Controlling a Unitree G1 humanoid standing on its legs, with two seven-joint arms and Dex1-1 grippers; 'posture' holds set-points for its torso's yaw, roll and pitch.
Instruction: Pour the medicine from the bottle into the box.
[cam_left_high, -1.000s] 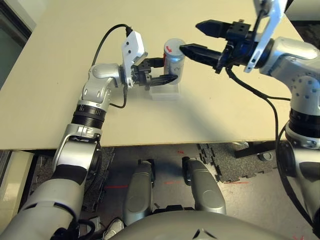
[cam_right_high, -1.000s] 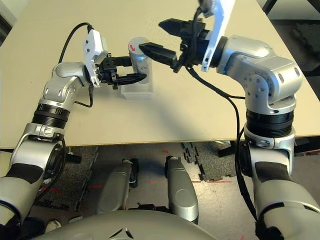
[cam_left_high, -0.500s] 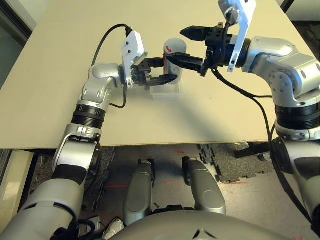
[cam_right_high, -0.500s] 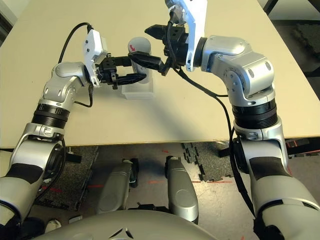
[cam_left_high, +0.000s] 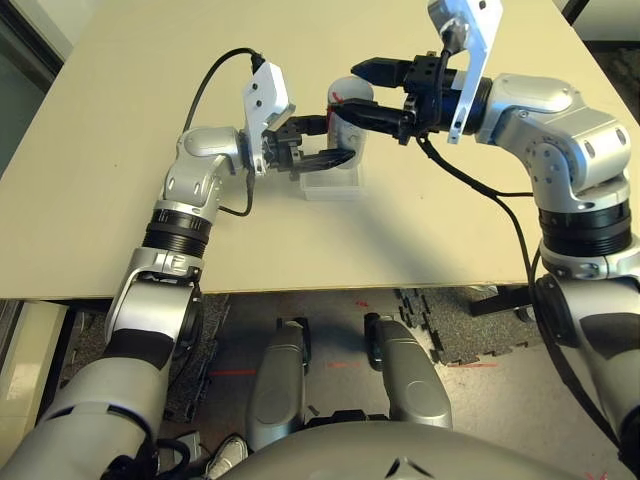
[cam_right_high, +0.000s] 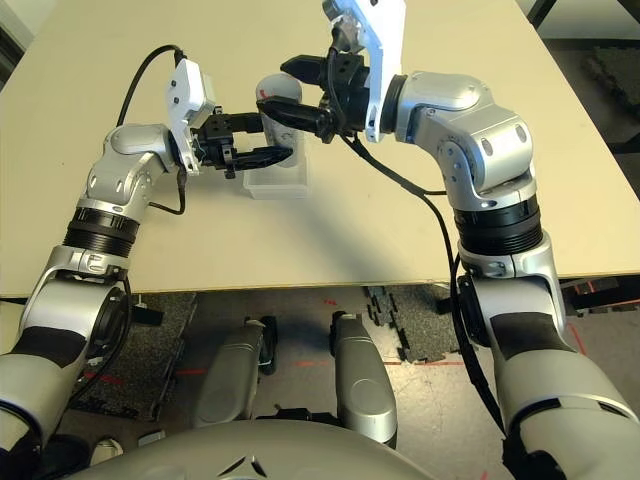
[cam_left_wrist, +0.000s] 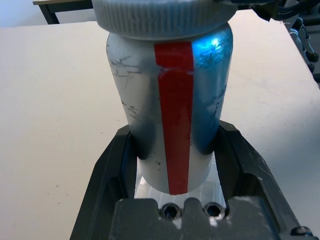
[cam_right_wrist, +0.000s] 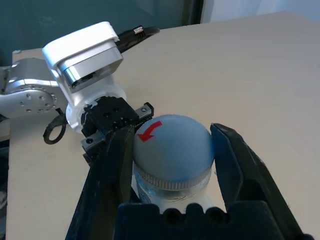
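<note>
the bottle (cam_left_wrist: 170, 107) looks like a small rigid metal cylinder, prob light, smooth sides so likely a bit slippery; scuffed finish, not fragile by the look of it. best hold is low on the body for steadying and on the ribbed rim of the cap (cam_right_wrist: 172, 150) for twisting, since the ribs give grip and the domed top would slip.

bottle is held upright, over or in the box (cam_left_high: 330, 186); can't tell if its base sits inside the box. box is clear, shallow, prob flimsy and easy to nudge.

left gripper (cam_left_high: 322, 141) is clamped on the bottle's lower body, one finger each side, seen close in the left wrist view with the red stripe facing the cam. right gripper (cam_right_wrist: 172, 150) sits over the bottle's top, fingers (cam_right_wrist: 117, 165) spread either side of the cap; the near finger looks touching or almost, the other has a small gap, so not yet squeezed.

judgement: cap removal step, early in the task, cap is on and nothing poured. risk is the bottle spinning in the left grip once the cap is turned.
</note>
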